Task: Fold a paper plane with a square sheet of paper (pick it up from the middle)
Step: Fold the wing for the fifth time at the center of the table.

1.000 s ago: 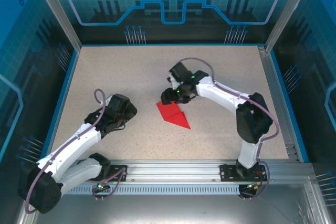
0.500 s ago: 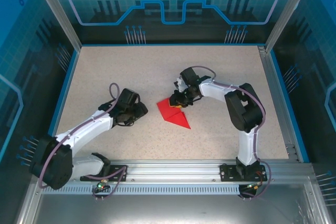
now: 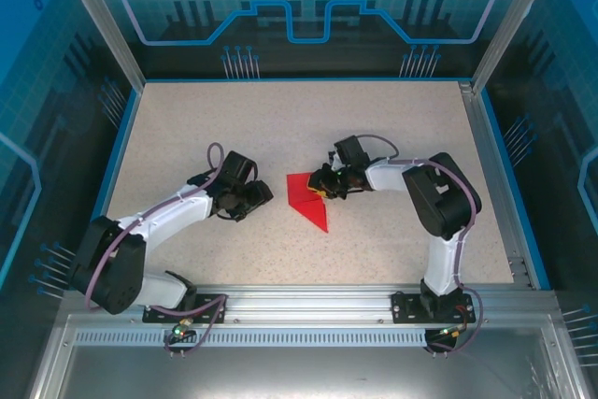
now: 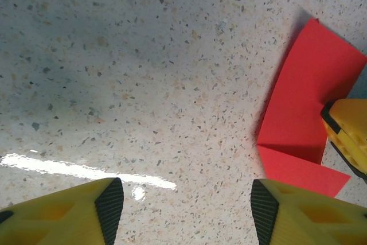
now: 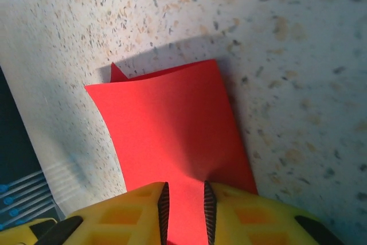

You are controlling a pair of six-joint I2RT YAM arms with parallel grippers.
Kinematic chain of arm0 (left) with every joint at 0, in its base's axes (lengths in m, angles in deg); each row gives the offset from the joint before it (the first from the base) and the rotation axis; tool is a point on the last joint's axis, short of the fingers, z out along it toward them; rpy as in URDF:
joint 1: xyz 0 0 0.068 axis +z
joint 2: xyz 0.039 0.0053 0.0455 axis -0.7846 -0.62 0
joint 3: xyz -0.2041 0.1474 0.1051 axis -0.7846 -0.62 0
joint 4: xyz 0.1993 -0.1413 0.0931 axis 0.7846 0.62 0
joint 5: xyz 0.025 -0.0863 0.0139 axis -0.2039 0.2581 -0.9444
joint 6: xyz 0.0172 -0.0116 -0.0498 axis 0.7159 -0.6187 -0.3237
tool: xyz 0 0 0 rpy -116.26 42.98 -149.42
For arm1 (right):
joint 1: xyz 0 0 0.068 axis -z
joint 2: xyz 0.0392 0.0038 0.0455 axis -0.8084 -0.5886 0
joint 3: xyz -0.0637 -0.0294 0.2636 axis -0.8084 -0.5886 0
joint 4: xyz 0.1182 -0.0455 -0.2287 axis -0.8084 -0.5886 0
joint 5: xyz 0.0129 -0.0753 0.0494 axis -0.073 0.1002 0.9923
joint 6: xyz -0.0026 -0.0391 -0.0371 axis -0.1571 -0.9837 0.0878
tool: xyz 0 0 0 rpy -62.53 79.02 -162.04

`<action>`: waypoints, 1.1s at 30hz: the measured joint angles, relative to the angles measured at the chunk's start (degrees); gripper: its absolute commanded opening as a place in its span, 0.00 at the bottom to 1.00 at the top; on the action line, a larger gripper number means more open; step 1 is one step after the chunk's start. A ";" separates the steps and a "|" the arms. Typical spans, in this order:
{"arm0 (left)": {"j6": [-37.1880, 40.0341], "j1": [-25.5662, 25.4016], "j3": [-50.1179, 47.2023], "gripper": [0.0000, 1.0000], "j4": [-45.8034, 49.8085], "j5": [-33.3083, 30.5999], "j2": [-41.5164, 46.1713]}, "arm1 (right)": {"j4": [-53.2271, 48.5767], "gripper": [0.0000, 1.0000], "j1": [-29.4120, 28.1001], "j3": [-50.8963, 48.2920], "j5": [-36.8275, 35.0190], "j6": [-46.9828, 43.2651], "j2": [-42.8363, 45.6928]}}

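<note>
The red sheet of paper (image 3: 306,198), only partly folded, with a broad four-sided part at the far end and a pointed flap toward the near right, lies in the middle of the table. My right gripper (image 3: 323,190) is shut on its far right edge; in the right wrist view the red paper (image 5: 166,124) puckers up between the narrow jaws of that gripper (image 5: 184,210). My left gripper (image 3: 265,195) is low over the table just left of the sheet, open and apart from it. The left wrist view has bare table between the wide jaws of the left gripper (image 4: 186,210), and the paper (image 4: 309,96) ahead to the right with a raised flap.
The speckled table (image 3: 215,128) is bordered by a blue rim and glass walls (image 3: 299,25). A yellow finger of the right gripper (image 4: 350,136) shows at the right edge of the left wrist view, against the paper.
The left arm has reached right until its gripper is beside the sheet. The right gripper has dropped onto the paper's far right edge and closed on it; the sheet has shifted slightly.
</note>
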 measured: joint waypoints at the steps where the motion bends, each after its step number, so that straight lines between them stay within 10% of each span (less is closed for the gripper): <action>1: 0.02 0.00 0.02 0.64 -0.13 0.22 -0.15 | 2.32 0.28 -0.11 -1.33 -0.46 1.79 0.46; 33: 1.40 0.00 1.99 0.64 -2.80 5.40 -4.52 | -28.22 0.47 -5.90 4.76 -9.29 -18.51 12.24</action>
